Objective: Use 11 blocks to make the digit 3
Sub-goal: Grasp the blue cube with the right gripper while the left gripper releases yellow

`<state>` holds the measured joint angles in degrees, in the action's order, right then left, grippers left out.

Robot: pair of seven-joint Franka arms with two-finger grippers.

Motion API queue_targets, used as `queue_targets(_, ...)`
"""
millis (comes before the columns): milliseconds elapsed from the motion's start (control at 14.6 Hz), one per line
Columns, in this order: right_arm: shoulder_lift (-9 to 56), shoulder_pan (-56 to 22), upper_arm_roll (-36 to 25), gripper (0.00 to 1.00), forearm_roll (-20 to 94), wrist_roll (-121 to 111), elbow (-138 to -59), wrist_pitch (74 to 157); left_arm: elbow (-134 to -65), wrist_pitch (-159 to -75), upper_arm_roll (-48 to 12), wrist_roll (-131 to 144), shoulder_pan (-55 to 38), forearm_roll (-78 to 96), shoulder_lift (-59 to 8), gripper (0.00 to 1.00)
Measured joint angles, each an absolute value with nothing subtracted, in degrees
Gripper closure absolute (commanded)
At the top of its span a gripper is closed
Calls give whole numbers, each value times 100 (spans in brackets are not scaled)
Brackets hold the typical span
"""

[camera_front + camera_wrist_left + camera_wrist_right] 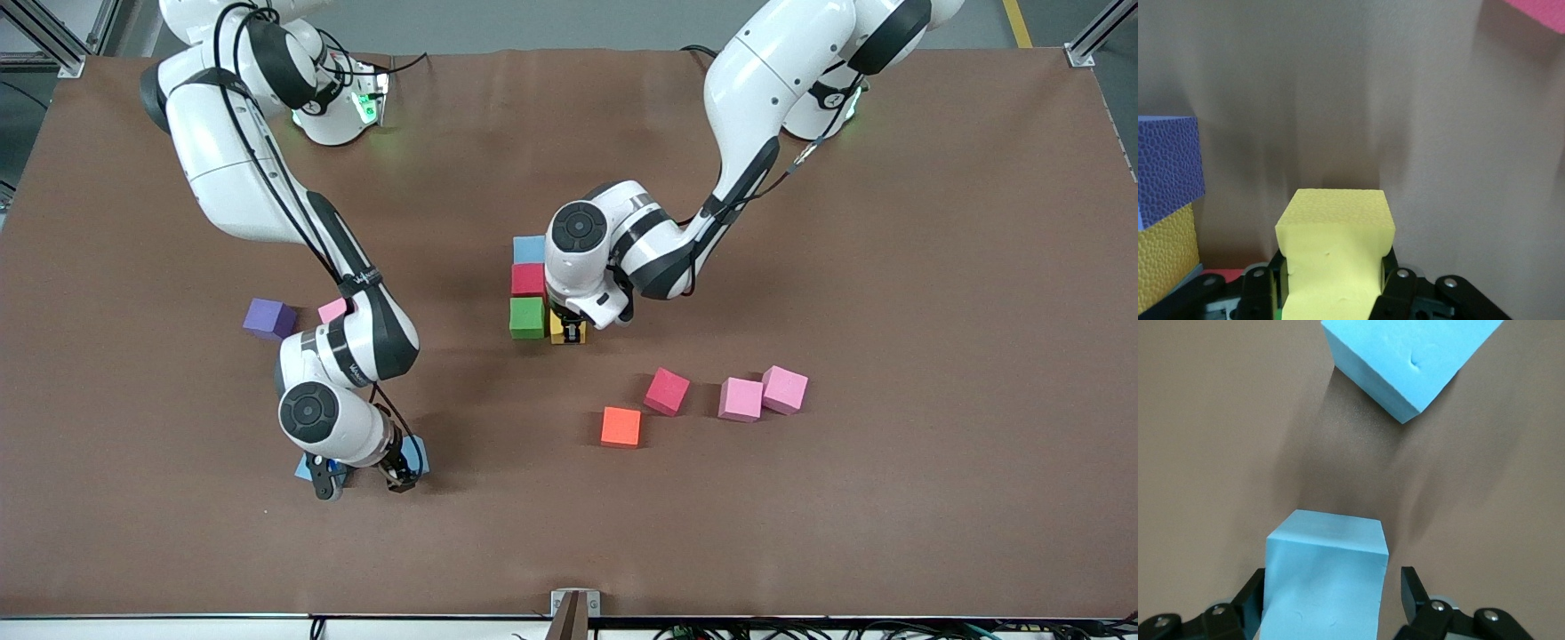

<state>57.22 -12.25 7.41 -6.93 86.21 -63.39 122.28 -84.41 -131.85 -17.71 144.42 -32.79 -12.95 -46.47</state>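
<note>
A short column of blocks stands mid-table: light blue [529, 250], red [528, 279], green [526, 317]. My left gripper [573, 332] [1331, 267] is shut on a yellow block [558, 332] [1335, 223], low over the table beside the green one, toward the left arm's end. My right gripper [400, 476] [1331, 587] is down at the table, open, with its jaws around a light blue block [417, 453] [1325, 567]; one finger [1415, 590] still stands off its side. A second light blue block [304, 468] [1405, 360] lies close by.
Loose blocks: purple [269, 317] and a pink one [332, 310] by the right arm's forearm; red [667, 391], orange [621, 427] and two pink [741, 399] [785, 389] toward the left arm's end, nearer the front camera than the column.
</note>
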Motion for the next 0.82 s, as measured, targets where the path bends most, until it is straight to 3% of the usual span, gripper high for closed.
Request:
queue_targets(687,5723,-1210,724,17,-693,8619,-6184,11957,-8420,-13361,-1767,14607,-3378,-1295,-4752,54)
queue_targets(755,5723,-1206,724,17,-693,8618,-6149,11913,-8420,-13363,-1765,14618,-3388,-1295,-4753,32)
queue_targets(824,5723,-1205,724,18,-693,8618,-6125,11888,-8419,-13364,-1763,14619,-3392,-1295,-4753,2)
